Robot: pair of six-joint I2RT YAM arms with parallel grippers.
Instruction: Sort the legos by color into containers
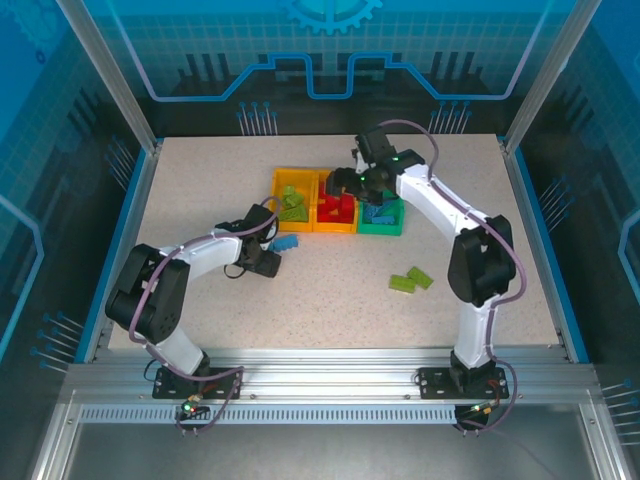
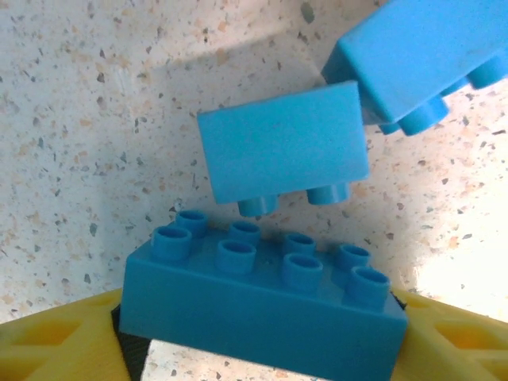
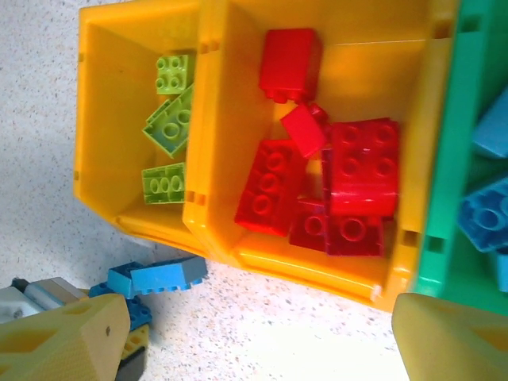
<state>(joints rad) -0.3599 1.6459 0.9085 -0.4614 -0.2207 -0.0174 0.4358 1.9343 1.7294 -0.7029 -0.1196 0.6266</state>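
My left gripper point(image 2: 262, 337) is down on the table just in front of the containers, closing on a blue eight-stud lego point(image 2: 262, 305) that spans the gap between its yellow fingers point(image 2: 55, 341). Two more blue legos point(image 2: 282, 151) lie just beyond it. In the top view that gripper point(image 1: 276, 260) sits by the blue legos point(image 1: 287, 242). My right gripper point(image 3: 258, 341) hovers open over the bins, nothing between its fingers point(image 3: 452, 341). Lime green legos point(image 3: 168, 119) fill the left orange-yellow bin point(image 3: 99, 119), red legos point(image 3: 333, 182) the middle bin point(image 3: 317, 270), and blue legos point(image 3: 488, 206) the green bin point(image 3: 444, 159).
Two lime green legos point(image 1: 411, 281) lie loose on the speckled table right of centre, near the right arm's elbow point(image 1: 480, 260). The three bins point(image 1: 337, 226) stand side by side at the middle back. Blue rails edge the table at left and right.
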